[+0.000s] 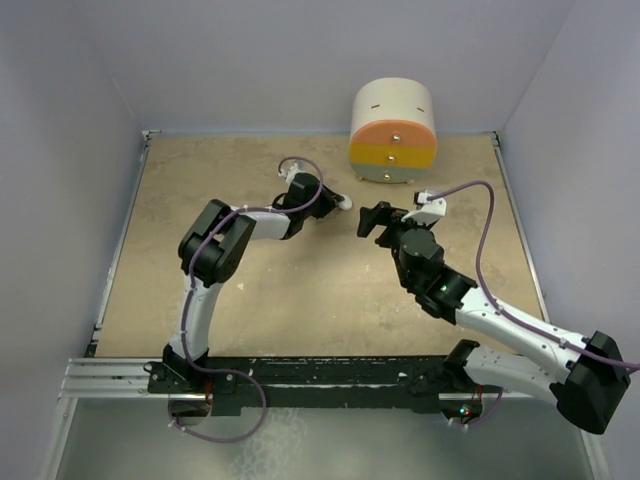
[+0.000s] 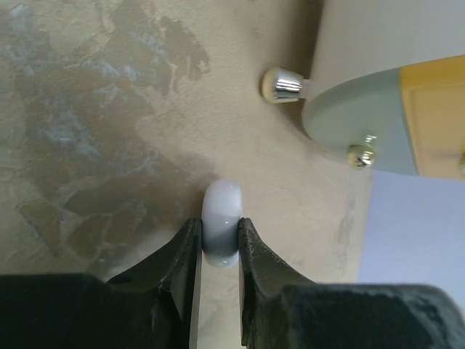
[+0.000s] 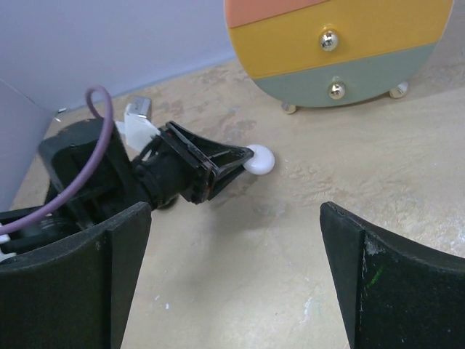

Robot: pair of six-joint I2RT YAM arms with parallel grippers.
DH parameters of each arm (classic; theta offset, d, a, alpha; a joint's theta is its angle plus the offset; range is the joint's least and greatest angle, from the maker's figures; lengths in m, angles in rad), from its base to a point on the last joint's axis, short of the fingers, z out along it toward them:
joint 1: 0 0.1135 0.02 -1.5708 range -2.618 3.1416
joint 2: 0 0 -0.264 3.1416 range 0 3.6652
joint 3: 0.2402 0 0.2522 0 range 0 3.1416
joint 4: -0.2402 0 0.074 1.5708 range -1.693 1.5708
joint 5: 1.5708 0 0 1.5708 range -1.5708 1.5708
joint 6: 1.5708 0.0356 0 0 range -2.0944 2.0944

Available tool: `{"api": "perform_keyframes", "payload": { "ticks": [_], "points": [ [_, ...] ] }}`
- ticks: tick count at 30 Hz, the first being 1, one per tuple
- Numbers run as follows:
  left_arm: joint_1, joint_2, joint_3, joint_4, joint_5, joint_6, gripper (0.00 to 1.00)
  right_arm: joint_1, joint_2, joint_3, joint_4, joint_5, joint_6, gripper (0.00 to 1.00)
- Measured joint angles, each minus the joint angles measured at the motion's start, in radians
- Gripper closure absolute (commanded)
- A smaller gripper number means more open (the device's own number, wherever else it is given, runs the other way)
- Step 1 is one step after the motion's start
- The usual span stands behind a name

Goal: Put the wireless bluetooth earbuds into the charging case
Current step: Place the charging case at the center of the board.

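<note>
Right now the left fingers (image 2: 180, 262) are squeezing a small white piece (image 2: 221, 218) between them, tight on its two sides. The piece is smooth and round. It is standing on its edge, with its long way pointing out past the fingertips toward the drawer box (image 2: 378, 94). About half of it is poking out in front. I am not able to tell if it is one of the earbuds or the charging case; it is looking more like a little pebble than a bean with a stem.

The piece is sitting just in front of the drawer box, a bit toward the left arm's side. It is hanging low over the desk (image 1: 300, 290), and I am not able to tell if it is touching.

The right fingers (image 3: 392, 276) are standing wide apart and holding nothing. They are pointing at the white piece from the other side, well above it and not touching. So the left arm is the one holding it, and the right arm is sitting higher up.

I am guessing the next move is going to need both arms meeting in front of the drawer box. The desk is looking flat and bare there, so they are getting plenty of room. No other small pieces are showing near the drawer box.
</note>
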Motion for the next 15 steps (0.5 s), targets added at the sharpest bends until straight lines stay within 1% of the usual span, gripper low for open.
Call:
{"api": "perform_keyframes", "payload": {
  "ticks": [2, 3, 4, 8, 10, 13, 15],
  "points": [
    [-0.001, 0.027, 0.022, -0.020, -0.005, 0.016, 1.00, 0.000, -0.012, 0.000, 0.000, -0.001, -0.001, 0.00],
    [-0.001, 0.037, 0.033, -0.018, -0.005, 0.019, 0.98, 0.000, -0.019, 0.000, 0.000, -0.001, -0.002, 0.00],
    [-0.001, 0.042, 0.046, -0.025, -0.005, 0.026, 0.93, 0.000, -0.023, 0.000, 0.000, -0.001, -0.002, 0.00],
    [-0.001, 0.050, 0.076, -0.051, -0.009, 0.060, 0.58, 0.000, -0.033, 0.000, 0.000, -0.011, -0.004, 0.00],
    [-0.001, 0.050, 0.079, -0.062, -0.013, 0.078, 0.51, 0.000, -0.034, 0.000, -0.001, -0.016, -0.004, 0.00],
    [-0.001, 0.042, 0.082, -0.089, -0.024, 0.106, 0.47, 0.000, -0.039, 0.000, -0.004, -0.016, -0.004, 0.00],
    [0.000, 0.018, 0.082, -0.137, -0.043, 0.135, 0.44, 0.000, -0.040, 0.000, -0.007, -0.016, -0.004, 0.00]
  ]
}}
